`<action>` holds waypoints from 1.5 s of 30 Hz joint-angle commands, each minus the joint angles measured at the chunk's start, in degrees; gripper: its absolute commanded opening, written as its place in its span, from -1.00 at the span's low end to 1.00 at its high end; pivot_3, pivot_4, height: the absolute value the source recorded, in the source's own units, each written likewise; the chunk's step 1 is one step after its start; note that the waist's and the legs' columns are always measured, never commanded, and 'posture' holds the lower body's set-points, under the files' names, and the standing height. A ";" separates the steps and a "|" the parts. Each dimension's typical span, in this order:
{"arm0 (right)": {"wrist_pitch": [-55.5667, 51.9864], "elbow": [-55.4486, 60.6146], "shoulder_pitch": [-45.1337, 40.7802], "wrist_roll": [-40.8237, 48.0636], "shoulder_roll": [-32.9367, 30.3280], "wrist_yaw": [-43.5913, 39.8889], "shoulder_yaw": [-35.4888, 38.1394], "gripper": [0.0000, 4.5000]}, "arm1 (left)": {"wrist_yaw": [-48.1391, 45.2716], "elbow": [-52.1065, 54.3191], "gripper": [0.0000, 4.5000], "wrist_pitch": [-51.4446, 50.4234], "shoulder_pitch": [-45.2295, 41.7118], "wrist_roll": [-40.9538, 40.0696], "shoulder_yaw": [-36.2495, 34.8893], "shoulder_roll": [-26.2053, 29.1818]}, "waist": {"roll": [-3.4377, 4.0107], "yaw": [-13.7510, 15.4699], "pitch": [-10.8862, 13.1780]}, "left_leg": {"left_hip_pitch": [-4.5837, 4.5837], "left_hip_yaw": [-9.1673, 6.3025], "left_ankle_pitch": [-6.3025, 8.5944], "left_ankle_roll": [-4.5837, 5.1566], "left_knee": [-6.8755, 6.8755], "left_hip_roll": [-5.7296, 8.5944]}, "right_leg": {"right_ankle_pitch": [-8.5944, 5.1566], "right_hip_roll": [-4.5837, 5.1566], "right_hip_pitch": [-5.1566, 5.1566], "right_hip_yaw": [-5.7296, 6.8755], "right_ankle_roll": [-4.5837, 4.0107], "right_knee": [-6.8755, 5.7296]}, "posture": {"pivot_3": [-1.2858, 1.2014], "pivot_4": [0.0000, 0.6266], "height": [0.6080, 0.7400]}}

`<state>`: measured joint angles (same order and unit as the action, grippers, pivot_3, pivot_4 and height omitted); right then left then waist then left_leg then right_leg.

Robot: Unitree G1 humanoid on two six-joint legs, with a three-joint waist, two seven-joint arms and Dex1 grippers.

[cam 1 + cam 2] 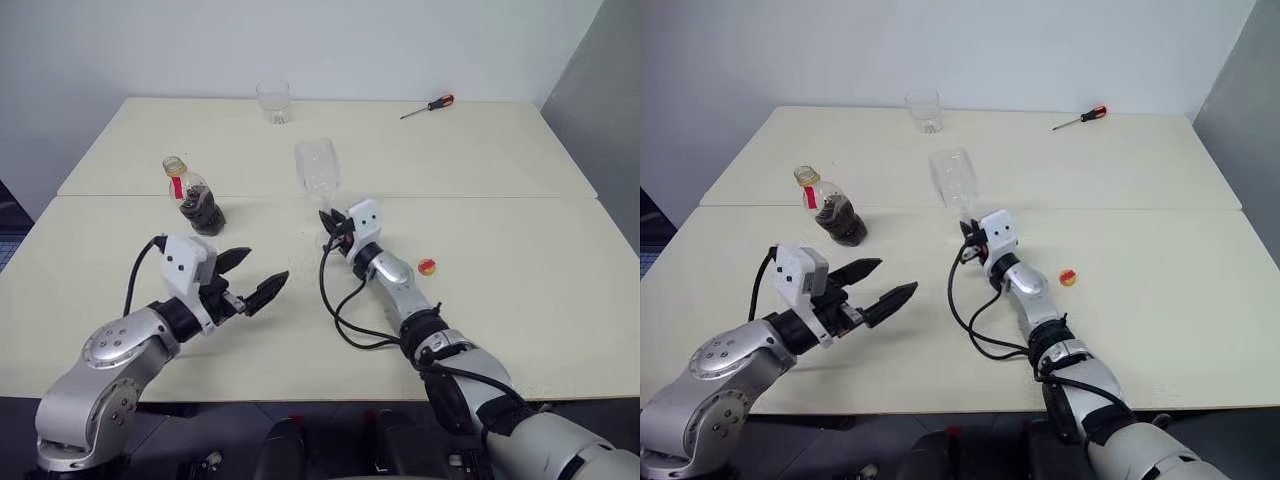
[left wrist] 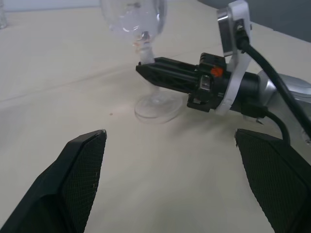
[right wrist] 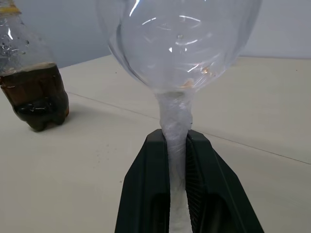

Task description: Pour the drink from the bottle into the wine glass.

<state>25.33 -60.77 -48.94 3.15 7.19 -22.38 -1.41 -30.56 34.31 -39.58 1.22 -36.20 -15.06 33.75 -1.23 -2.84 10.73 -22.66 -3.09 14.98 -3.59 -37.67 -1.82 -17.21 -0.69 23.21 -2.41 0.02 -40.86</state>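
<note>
A pale cream table point(image 1: 520, 300), made of two tops pushed together with a seam running across, carries everything here. Near the middle of it, just on the near side of that seam, is the clear stemmed wine glass point(image 1: 318, 168) with its rounded bowl, thin stem and flat round foot. The bowl looks empty, and the foot is tilted, not flat on the table top, as the left wrist view shows. The right gripper point(image 1: 333, 226) has its two black fingers point(image 3: 146, 194) pressed together on the stem, one on each side, low down below the bowl.

Toward the left edge of the table, also close to the seam, the small clear plastic bottle point(image 1: 196, 198) stands upright, with a bulbous base, a red label band on its narrow neck and a yellowish top. The drink point(image 3: 36, 94), a dark brown cola-like liquid, fills roughly its lower half. Bottle and glass stand well apart.

The left gripper point(image 1: 255, 276) hangs over the near left part of the table, on the near side of the bottle and not touching it. Its black fingers point(image 2: 77, 179) are spread wide with nothing between them.

Near the far edge, about midway along, a short clear stemless tumbler point(image 1: 273, 101) stands alone. Further along toward the far right corner lies a screwdriver with a red and black handle point(image 1: 430, 105). A small round red and yellow thing point(image 1: 427, 267) lies on the table just to the right of the right forearm; I cannot tell what it is.
</note>
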 commanded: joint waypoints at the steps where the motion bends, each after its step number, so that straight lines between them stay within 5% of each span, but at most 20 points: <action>1: -2.65 3.58 4.47 -1.44 -1.29 -1.64 -1.52 -0.93 | 0.53 2.81 1.00 0.67 0.29 -0.35 -0.76 0.47 | -0.01 0.08 -0.01 | 0.00 -0.02 0.00 0.00 0.00 -0.01 | 0.00 0.00 -0.01 0.02 0.00 0.00 | 0.03 -0.52 1.00; 18: -16.25 21.62 6.48 1.51 -4.18 -4.57 -2.20 -0.93 | -2.63 -2.85 1.00 2.94 -4.46 1.42 0.87 2.01 | -0.03 0.28 -0.02 | 0.03 0.00 0.00 0.00 -0.04 0.05 | 0.00 -0.03 -0.04 0.00 0.01 -0.02 | 0.03 -0.52 1.00; 37: -22.38 26.44 7.65 0.62 -7.18 -9.75 -5.42 -0.93 | -2.14 -2.04 1.00 3.63 -3.96 1.50 1.69 1.24 | -0.03 0.25 -0.02 | -0.04 0.00 0.01 0.00 -0.03 0.05 | 0.00 -0.03 0.01 0.00 0.01 0.02 | 0.03 -0.52 1.00; 45: -22.80 26.87 7.63 0.62 -7.52 -8.78 -4.99 0.29 | -2.70 -3.01 1.00 3.49 -5.23 1.54 2.01 1.61 | -0.03 0.24 -0.02 | -0.04 0.00 0.01 0.00 -0.03 0.05 | 0.00 -0.03 0.01 0.00 0.01 0.02 | 0.03 -0.52 1.00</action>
<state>2.32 -36.26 -41.13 3.47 -0.22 -31.22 -6.73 -33.14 30.76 -37.08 -3.13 -34.85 -13.04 35.00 -1.26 -2.61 10.71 -22.70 -3.09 14.98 -3.59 -37.70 -1.76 -17.21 -0.72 23.22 -2.41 0.03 -40.84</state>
